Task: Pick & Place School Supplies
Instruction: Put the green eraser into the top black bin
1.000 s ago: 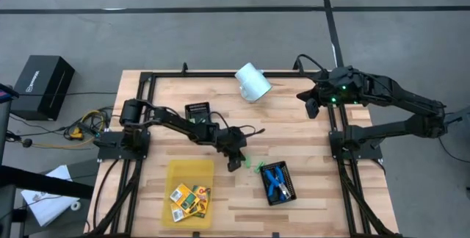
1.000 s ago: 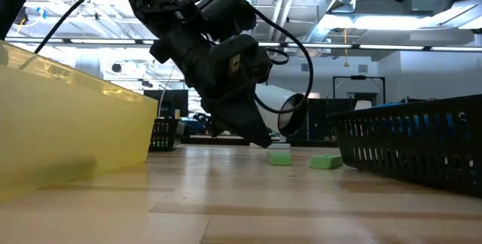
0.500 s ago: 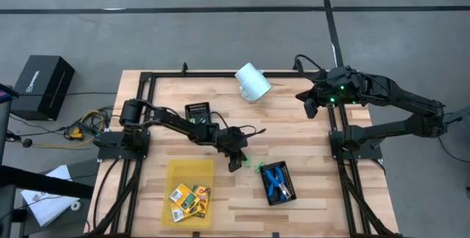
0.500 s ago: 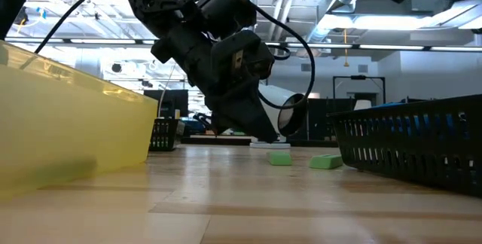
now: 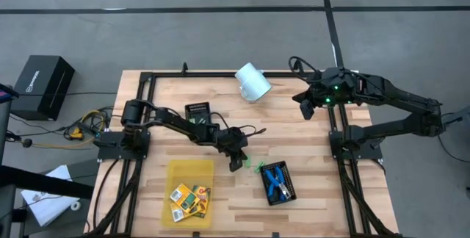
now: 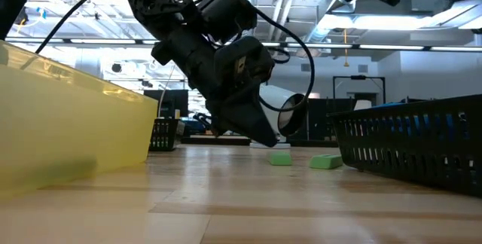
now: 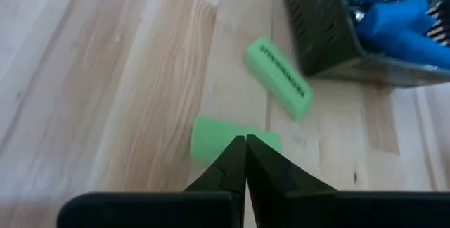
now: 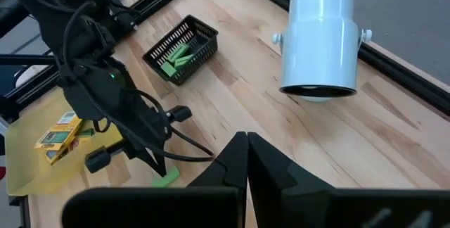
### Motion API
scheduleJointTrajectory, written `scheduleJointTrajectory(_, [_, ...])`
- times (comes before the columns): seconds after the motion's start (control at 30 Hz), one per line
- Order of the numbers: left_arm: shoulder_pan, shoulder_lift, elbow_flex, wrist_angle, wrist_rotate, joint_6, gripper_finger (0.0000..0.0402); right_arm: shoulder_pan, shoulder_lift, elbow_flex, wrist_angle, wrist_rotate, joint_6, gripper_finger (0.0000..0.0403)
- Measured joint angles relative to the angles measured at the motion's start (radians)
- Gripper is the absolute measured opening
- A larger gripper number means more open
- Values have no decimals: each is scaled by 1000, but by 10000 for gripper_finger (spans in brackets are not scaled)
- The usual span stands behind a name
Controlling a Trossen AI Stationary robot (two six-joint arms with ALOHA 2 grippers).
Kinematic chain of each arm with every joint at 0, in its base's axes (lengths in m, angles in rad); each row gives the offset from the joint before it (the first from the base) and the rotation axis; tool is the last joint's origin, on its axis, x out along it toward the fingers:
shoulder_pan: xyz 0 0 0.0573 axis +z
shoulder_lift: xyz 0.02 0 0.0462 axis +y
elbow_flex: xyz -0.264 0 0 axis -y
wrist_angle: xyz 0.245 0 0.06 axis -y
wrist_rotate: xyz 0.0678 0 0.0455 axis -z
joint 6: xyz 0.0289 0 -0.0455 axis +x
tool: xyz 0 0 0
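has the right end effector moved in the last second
Yes. In the high view the right end effector has shifted slightly left, toward the white cup lying on its side on the table, and it is shut.

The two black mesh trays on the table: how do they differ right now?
The far mesh tray, behind the left gripper, holds light-green pieces; the near mesh tray holds blue-handled tools. The far one sits square to the table; the near one is skewed. Both are small black baskets.

Wooden table with yellow tray, two black mesh trays, white cup, two loose green pieces.
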Motion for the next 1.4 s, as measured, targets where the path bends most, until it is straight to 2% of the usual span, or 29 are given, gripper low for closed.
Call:
scheduleJointTrajectory(0.57, [1, 33, 3, 9, 31, -37, 3, 0, -4, 0, 0, 2, -13, 0])
scheduleJointTrajectory(1.03, [2, 35, 4, -57, 54, -37, 3, 0, -4, 0, -18, 2, -27, 0])
scheduleJointTrajectory(1.4, [-7, 19, -94, -23, 107, -114, 3, 0, -5, 0, -23, 2, -53, 0])
